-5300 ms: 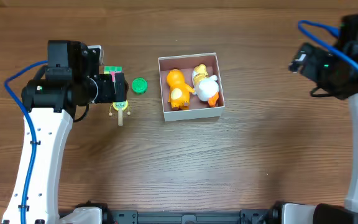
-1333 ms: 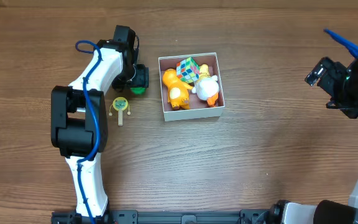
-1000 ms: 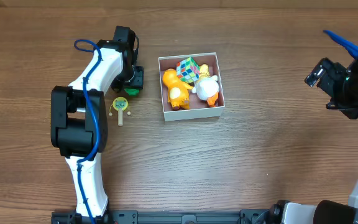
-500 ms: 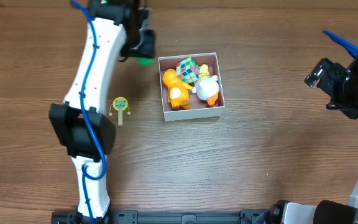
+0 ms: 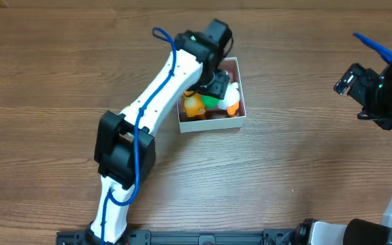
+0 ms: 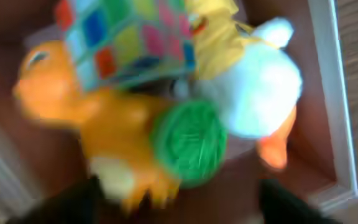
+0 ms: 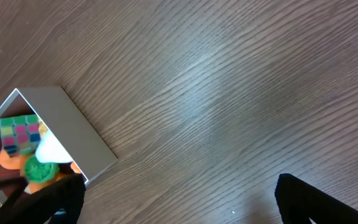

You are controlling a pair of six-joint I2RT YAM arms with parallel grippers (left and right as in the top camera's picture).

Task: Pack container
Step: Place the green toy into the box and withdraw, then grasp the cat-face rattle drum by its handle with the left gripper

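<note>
The white container [image 5: 209, 124] sits mid-table and also shows in the left wrist view [image 6: 334, 93] and the right wrist view [image 7: 73, 130]. Inside lie an orange toy [image 6: 86, 118], a white duck [image 6: 253, 99], a colourful cube [image 6: 129, 37] and a green disc [image 6: 188, 142]. The disc [image 5: 211, 101] rests on the orange toy, free of the fingers. My left gripper [image 5: 215, 85] hovers over the box, its fingers [image 6: 176, 208] spread wide apart. My right gripper [image 5: 359, 99] is open and empty [image 7: 179, 199] at the far right, above bare table.
My left arm [image 5: 155, 88] stretches diagonally across the table from its base at the lower left to the box. The small yellow paddle toy seen earlier left of the box does not show now. Bare wood lies between the box and my right arm.
My left gripper closed on the green disc left of the box, lifted it, and swung right over the box. The disc now lies in the box, jaws open. The right arm held still.
</note>
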